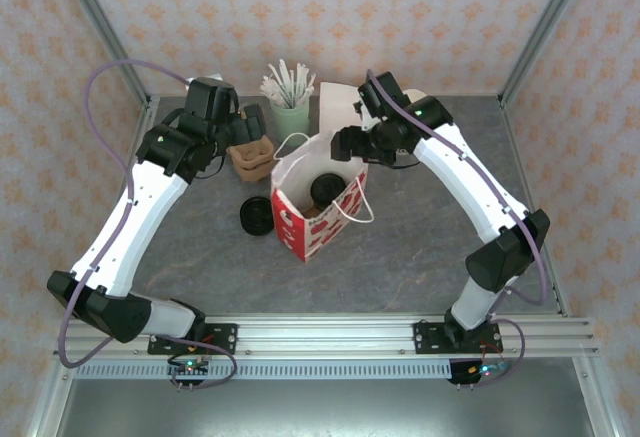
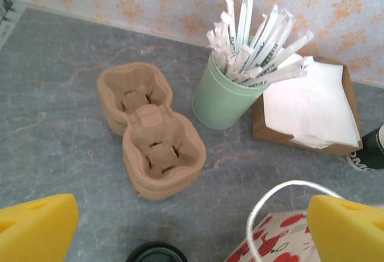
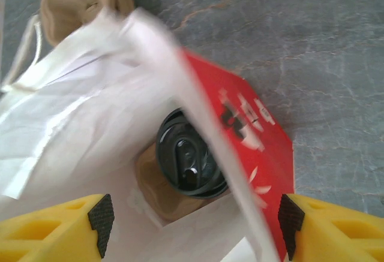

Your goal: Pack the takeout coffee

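Note:
The takeout coffee (image 3: 189,163) stands upright inside a red-and-white paper bag (image 3: 252,136). Its black lid faces up, and it rests on a brown carrier (image 3: 150,181) at the bag's bottom. From above, the lid (image 1: 325,190) shows through the bag's open mouth (image 1: 300,227). My right gripper (image 3: 195,232) hovers open over the bag's mouth and holds nothing; the bag's right wall rises between its pads. It hangs at the bag's far edge (image 1: 345,144). My left gripper (image 2: 192,238) is open and empty, above the table left of the bag (image 1: 250,125).
A stack of brown pulp cup carriers (image 2: 150,130) lies left of the bag. A pale green cup of white sticks (image 2: 225,97) and a box of napkins (image 2: 306,103) stand behind. A loose black lid (image 1: 256,215) lies by the bag. Another dark cup (image 2: 372,148) stands at the right.

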